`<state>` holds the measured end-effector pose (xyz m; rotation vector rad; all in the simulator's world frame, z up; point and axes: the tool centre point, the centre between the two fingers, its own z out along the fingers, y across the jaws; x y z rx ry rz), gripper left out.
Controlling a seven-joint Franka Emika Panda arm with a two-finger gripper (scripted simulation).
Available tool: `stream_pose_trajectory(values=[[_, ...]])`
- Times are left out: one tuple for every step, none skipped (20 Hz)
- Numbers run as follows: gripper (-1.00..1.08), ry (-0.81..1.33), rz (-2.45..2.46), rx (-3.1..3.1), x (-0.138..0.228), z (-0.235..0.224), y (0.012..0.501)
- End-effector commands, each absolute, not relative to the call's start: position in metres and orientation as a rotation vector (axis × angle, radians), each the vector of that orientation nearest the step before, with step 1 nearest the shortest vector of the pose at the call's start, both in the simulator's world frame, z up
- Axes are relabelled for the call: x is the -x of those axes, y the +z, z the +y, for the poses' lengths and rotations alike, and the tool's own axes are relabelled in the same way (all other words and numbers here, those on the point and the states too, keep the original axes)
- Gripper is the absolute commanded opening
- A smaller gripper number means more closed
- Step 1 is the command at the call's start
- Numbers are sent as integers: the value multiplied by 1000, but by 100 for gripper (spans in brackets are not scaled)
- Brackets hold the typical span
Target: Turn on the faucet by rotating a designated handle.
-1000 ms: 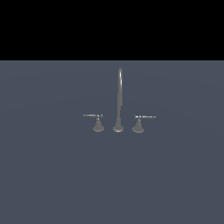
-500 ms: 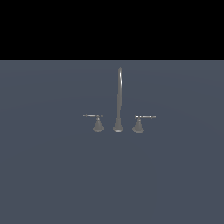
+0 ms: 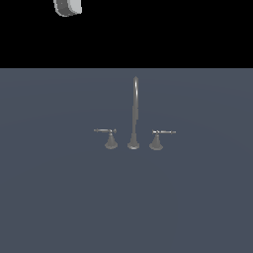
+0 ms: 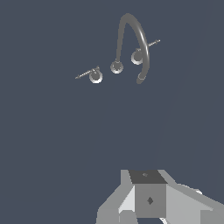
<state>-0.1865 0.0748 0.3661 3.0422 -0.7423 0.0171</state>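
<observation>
One gripper — whether open or closed, I cannot tell — hangs well apart from the faucet, handle untouched.

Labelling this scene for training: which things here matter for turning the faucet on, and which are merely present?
Belongs to the job:
- faucet
- left-hand handle, the one to rotate
- end effector, far from the handle

Just present:
- spout
- right-hand handle
- grey surface

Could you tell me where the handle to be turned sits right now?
The handle stands on the grey surface at the exterior view's left of the spout, its lever pointing away from the spout; the arm is far above, not touching.
</observation>
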Motion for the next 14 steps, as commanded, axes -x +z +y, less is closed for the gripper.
stream_pose_trajectory(values=[[-100, 16, -826, -3022, 177, 82, 351], [-100, 16, -858, -3014, 174, 85, 346], [-100, 15, -890, -3005, 170, 88, 340], [-100, 15, -922, -2996, 166, 90, 334], [-100, 14, -953, -2987, 162, 93, 329], [-100, 14, -984, -2978, 158, 95, 323], [-100, 13, -1015, -2968, 154, 98, 318], [-100, 13, -1046, -2958, 150, 100, 312], [-100, 12, -1076, -2948, 146, 102, 307], [-100, 11, -1106, -2937, 142, 104, 301], [-100, 11, -1135, -2926, 138, 106, 296], [-100, 10, -1164, -2916, 134, 108, 291], [-100, 10, -1193, -2905, 130, 110, 285], [-100, 9, -1221, -2893, 125, 111, 280]])
